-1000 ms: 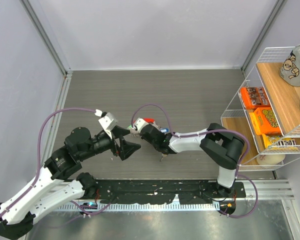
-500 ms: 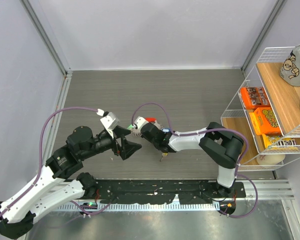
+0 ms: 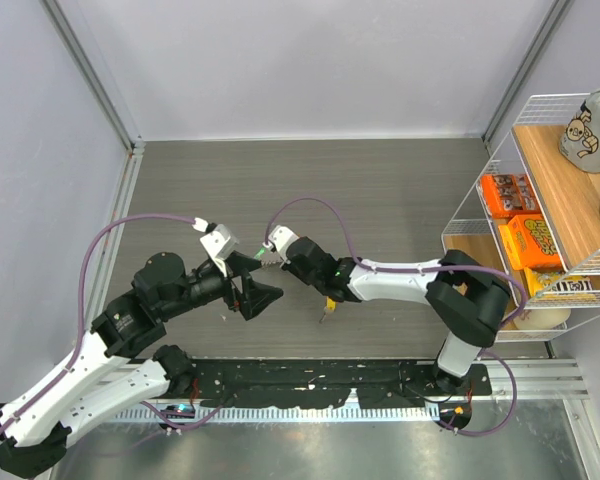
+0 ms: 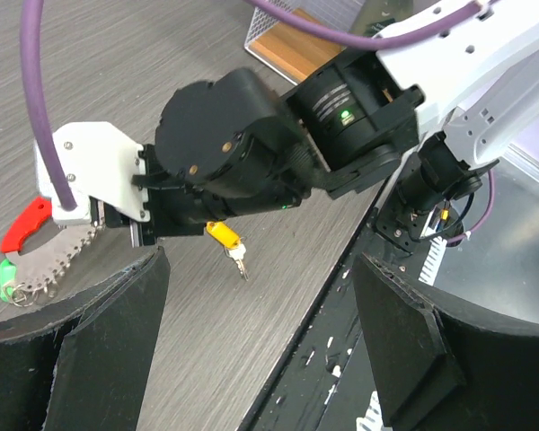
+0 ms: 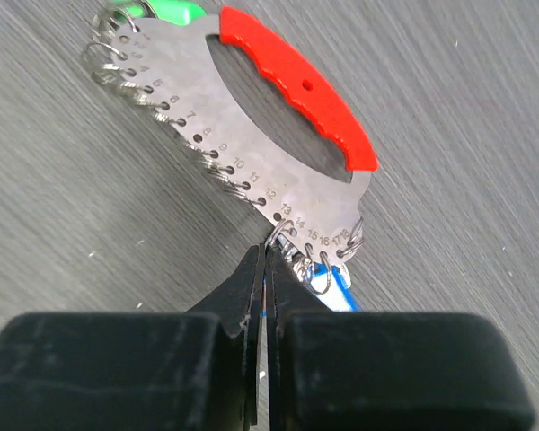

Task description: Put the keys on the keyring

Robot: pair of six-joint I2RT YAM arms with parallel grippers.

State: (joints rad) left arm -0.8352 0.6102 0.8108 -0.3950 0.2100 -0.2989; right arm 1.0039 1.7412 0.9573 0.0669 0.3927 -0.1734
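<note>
Keyring (image 5: 283,232), a small thin metal ring hanging from the numbered edge of a flat silvery plate (image 5: 175,72) with a red plastic grip (image 5: 296,90), sits at the tips of the right gripper (image 5: 265,256) in the right wrist view. The fingers, parted a second ago, are now pressed together, apparently pinching the ring's wire. A green plastic tag (image 5: 175,11) shows at the plate's far end and a blue plastic tag (image 5: 337,292) just beside the fingertips; whether their keys already hang from rings cannot be told.

From the left wrist, the left gripper (image 4: 262,269) stands spread wide and empty, facing the right arm's black wrist. A small metal key with a yellow plastic tag (image 4: 226,239) lies loose on the grey wood-grain bench (image 4: 117,72) under that arm.

From above, the right arm has risen a little near the left gripper and now covers most of the plate, while the yellow-tagged key stays behind it. The pinch looks like the start of steadying the ring; the yellow key has yet to be fetched.
</note>
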